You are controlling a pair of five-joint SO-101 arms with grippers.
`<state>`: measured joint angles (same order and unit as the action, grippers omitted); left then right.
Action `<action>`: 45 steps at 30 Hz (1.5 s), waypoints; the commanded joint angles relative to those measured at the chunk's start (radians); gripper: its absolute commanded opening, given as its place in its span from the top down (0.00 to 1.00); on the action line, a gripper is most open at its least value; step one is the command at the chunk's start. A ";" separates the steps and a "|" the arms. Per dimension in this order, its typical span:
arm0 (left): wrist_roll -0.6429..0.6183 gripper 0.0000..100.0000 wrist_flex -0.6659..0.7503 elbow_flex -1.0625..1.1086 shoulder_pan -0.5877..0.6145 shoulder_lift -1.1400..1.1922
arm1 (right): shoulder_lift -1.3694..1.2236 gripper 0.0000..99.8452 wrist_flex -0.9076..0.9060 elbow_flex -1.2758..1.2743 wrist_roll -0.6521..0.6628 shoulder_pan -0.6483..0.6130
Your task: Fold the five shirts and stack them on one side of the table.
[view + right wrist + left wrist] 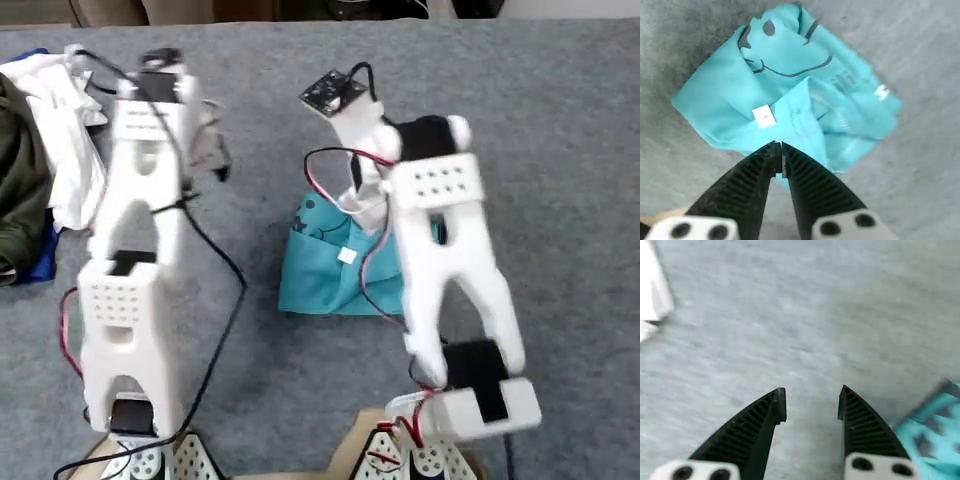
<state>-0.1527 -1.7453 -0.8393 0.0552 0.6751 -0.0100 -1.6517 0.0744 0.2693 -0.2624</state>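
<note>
Soft, even, bright light from overhead falls on the grey table point(560, 120). The white left arm point(130, 300) nearly glares and casts only a faint, soft-edged shadow. At 10 o'clock the white shirt point(60, 130) looks washed out. The teal shirt point(790, 100) is evenly lit.

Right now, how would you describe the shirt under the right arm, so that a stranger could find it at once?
On the grey table, look near the middle, away from the pile of shirts at the left edge. There, partly under the right arm, lies one crumpled shirt. It alone is turquoise, with a black smiling face drawn on it.
</note>
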 commanded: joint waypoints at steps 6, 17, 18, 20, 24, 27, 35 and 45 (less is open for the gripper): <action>0.180 0.82 0.009 0.092 0.046 0.143 | -0.239 0.99 0.012 0.090 -0.215 -0.022; 0.264 0.82 0.005 -0.098 -0.008 0.334 | -0.492 0.99 -0.011 0.214 -0.224 -0.016; 0.264 0.82 0.003 -0.104 -0.008 0.340 | -0.504 0.99 -0.011 0.219 -0.224 -0.016; 0.264 0.82 0.003 -0.107 -0.008 0.351 | -0.518 0.99 -0.011 0.220 -0.224 -0.015; 0.264 0.82 0.003 -0.117 -0.009 0.364 | -0.519 0.99 -0.081 0.265 -0.216 0.007; 0.265 0.82 0.003 -0.117 -0.009 0.364 | -0.519 0.99 -0.133 0.311 -0.216 0.048; 0.298 0.82 0.003 -0.117 -0.012 0.364 | -0.498 0.99 -0.133 0.130 -0.218 0.148; 0.299 0.82 0.003 -0.117 -0.011 0.364 | -0.414 0.99 -0.135 -0.131 -0.130 0.243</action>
<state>0.1450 -1.7530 -0.9191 0.0767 1.0357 -0.5178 -1.7637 -0.0038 0.1082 -0.0721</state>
